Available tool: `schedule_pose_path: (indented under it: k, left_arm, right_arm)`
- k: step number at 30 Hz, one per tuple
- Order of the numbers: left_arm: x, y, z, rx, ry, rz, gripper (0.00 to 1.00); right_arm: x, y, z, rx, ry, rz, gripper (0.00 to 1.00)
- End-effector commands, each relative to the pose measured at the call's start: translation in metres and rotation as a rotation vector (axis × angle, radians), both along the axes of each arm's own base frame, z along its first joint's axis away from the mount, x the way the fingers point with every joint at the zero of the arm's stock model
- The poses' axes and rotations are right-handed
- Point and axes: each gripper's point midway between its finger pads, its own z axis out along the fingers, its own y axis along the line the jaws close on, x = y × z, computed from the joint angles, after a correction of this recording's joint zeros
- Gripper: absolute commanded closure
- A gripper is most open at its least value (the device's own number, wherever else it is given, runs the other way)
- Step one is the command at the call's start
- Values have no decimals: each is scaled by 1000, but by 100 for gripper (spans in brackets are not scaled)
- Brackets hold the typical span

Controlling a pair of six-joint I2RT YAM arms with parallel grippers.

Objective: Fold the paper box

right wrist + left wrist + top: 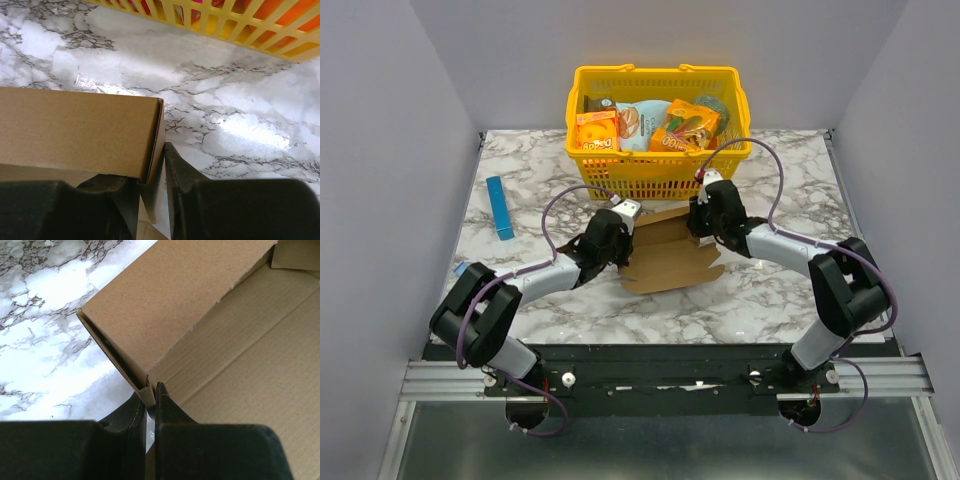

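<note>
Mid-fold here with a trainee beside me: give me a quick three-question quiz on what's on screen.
1. True or false: the left claw pinches an edge of the paper box.
2. The yellow basket stands: A) beyond the box, B) on top of it, C) between the arm bases.
3. Name the thing lying alone near the table's left edge.
Key: 1 true; 2 A; 3 the slim blue box.

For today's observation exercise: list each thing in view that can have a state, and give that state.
paper box, partly folded, some walls raised
left gripper, shut on the paper box's edge
right gripper, astride a raised wall, grip unclear
yellow basket, upright, filled
blue box, lying flat
</note>
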Motion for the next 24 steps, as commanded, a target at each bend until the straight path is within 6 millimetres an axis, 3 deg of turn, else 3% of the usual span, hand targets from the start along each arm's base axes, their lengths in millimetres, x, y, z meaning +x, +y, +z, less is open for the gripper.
schedule_pose_path:
  k: [1, 10, 15, 18, 24]
  left_arm:
    - [-2, -23, 38, -109, -110, -68, 100]
    - [4, -19, 42, -86, -135, -16, 100]
    - [6, -13, 39, -61, -125, 17, 100]
    - [7, -8, 39, -48, -126, 41, 100]
    - [5, -12, 41, -63, -128, 19, 100]
  right_arm:
    - [8, -23, -16, -109, -17, -139, 71]
    - [9, -42, -18, -183, -33, -250, 75]
    - [9, -53, -18, -218, -39, -297, 88]
    - [8, -61, -18, -238, -41, -337, 88]
    - [9, -61, -20, -225, -36, -355, 90]
